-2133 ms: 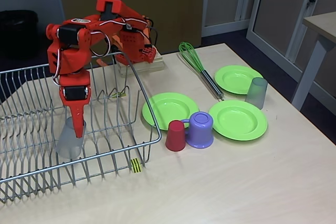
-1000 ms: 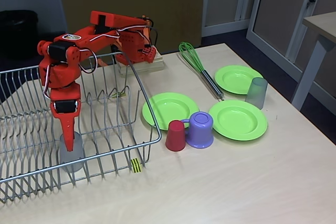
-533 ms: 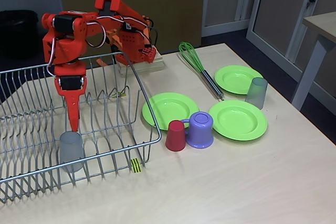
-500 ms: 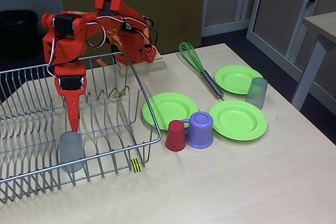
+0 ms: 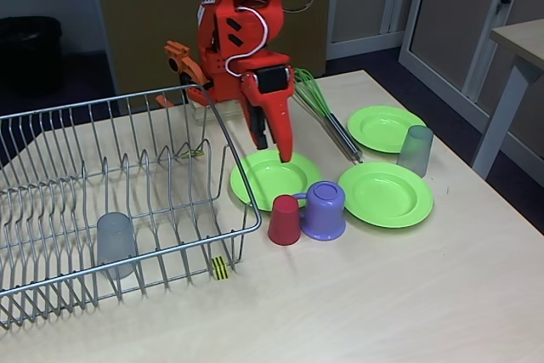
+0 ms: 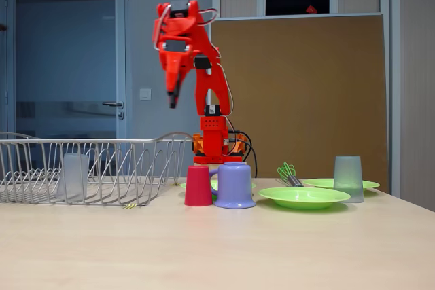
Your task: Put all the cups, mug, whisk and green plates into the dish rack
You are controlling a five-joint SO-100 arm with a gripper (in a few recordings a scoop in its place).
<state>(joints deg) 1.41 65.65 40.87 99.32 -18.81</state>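
One grey cup stands in the dish rack (the tool, jaws part open and empty, hangs over a green plate).

Three green plates, two grey cups, one red cup, one purple mug, one whisk, one dish rack.

The dish rack is cut off at the left edge in both fixed views.
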